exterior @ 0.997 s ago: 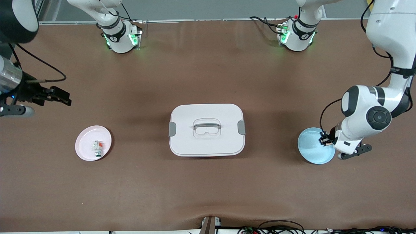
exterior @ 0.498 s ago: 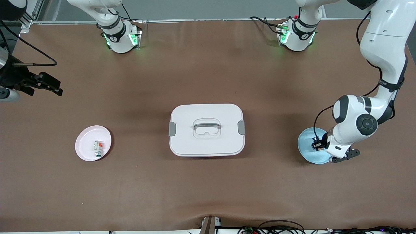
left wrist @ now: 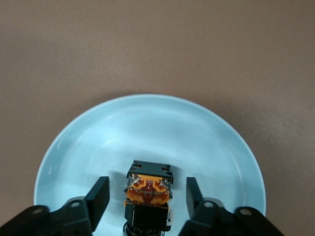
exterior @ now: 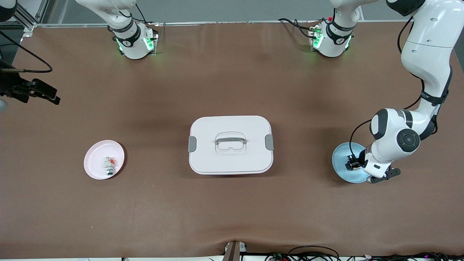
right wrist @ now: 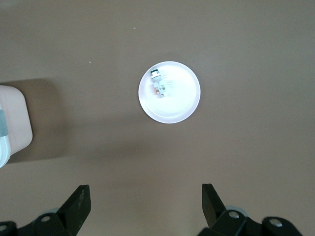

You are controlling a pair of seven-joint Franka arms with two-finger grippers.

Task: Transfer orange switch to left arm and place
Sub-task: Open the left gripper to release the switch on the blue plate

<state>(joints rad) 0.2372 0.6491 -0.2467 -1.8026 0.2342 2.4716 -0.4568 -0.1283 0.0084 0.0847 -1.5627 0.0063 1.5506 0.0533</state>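
The orange switch, a small black body with an orange band, rests on the blue plate at the left arm's end of the table. My left gripper straddles it, open, with a gap between each finger and the switch. My right gripper hangs open and empty, high over the table at the right arm's end. The white box with grey latches stands mid-table between the two plates.
A pink plate near the right arm's end holds a white part with a red tab. Cables lie along the table's edge nearest the front camera.
My left gripper came down onto the blue plate with the switch and opened, letting it go. My right gripper drew back toward the right arm's end of the table.
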